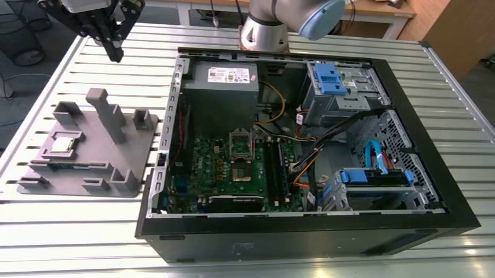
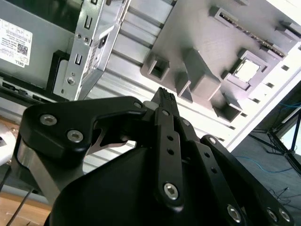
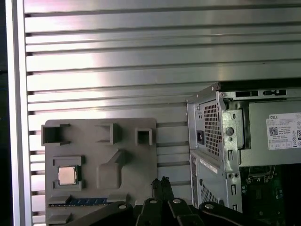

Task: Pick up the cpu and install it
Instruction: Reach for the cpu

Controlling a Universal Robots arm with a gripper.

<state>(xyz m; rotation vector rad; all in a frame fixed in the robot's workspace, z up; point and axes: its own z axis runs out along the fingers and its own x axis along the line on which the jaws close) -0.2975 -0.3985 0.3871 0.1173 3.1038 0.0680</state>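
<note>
step in hand, as judged: approach for the pick, with nothing grasped yet. the gripper [image 1: 116, 55] hangs above the table beyond the far edge of the tray [image 1: 141, 147], fingers together and empty. the cpu [image 1: 62, 145] lies flat in a tray pocket on the exterior view's left, well apart from the gripper. the socket [image 1: 241, 147] sits inside the case [image 1: 309, 237]. the pick calls for fingers parted and centred over the cpu.
</note>
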